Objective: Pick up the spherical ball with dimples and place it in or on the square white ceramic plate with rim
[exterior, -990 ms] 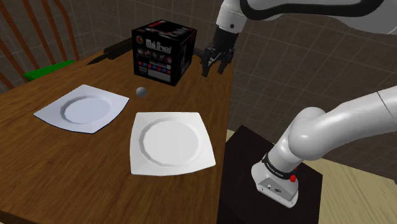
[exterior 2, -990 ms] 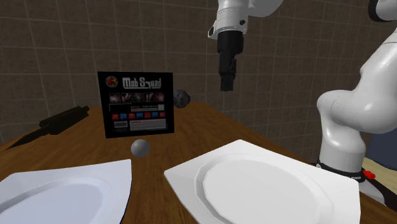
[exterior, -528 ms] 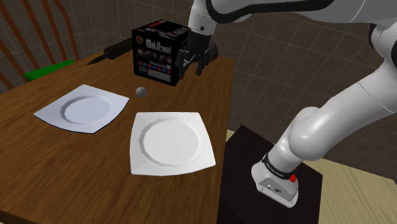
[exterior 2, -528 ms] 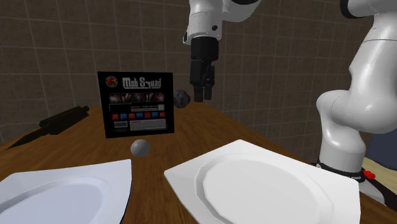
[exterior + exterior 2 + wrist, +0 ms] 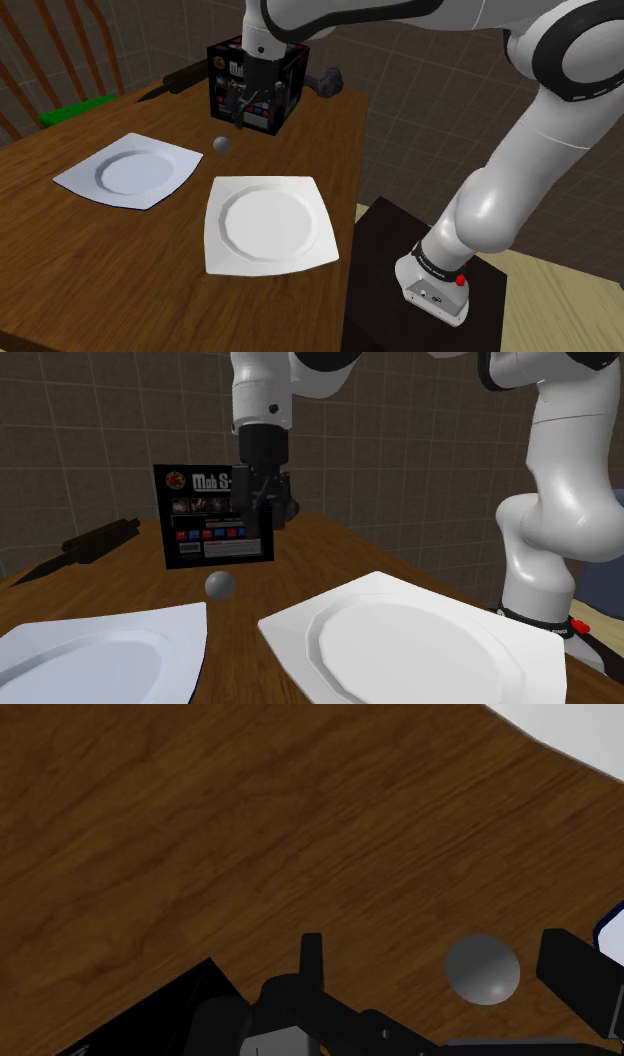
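Ball (image 5: 221, 145), a small plain-grey sphere, is lying on the wooden surface (image 5: 120, 260), with the hand (image 5: 238, 118) hovering just above-right, fingers wide apart and gripping nothing, so the reach seems to be in hand, next needing a descent around it before carrying it to a square white plate (image 5: 265, 225).

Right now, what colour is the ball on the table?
The ball is plain grey; the wrist view shows it best.
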`<act>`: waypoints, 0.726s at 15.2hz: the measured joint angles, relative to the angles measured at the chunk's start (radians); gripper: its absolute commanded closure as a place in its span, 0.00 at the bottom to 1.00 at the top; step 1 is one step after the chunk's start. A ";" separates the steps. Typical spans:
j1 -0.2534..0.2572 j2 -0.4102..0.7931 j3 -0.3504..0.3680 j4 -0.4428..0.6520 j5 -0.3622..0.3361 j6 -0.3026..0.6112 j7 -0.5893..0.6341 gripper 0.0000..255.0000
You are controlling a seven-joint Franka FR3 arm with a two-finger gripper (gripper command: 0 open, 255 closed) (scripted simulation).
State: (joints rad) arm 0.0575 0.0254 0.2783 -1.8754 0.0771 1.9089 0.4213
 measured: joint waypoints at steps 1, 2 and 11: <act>0.009 0.045 0.008 0.047 -0.013 -0.004 0.018 0.00; 0.016 0.094 0.012 0.099 -0.027 -0.012 0.030 0.00; 0.060 0.274 0.025 0.238 -0.079 0.015 0.081 0.00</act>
State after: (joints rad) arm 0.1175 0.2993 0.3029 -1.6377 -0.0015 1.9236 0.5021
